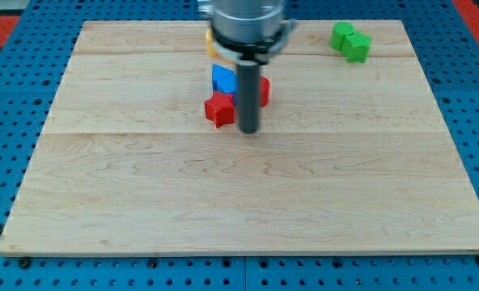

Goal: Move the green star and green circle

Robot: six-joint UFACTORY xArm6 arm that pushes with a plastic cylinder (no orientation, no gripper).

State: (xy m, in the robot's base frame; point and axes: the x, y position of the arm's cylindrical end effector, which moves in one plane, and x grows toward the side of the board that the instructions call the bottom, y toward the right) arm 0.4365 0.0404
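Observation:
Two green blocks (350, 40) sit touching each other near the view's top right of the wooden board (247, 194); their shapes are hard to make out. My tip (248, 129) is at the end of the dark rod, in the upper middle of the board, far to the left of the green blocks. It stands just right of a red star (219, 108). A blue block (223, 78) lies above the red star. A red block (263, 90) shows partly behind the rod.
A yellow block (209, 42) is mostly hidden behind the arm's body near the view's top. The board's edges border a blue perforated table (5, 97).

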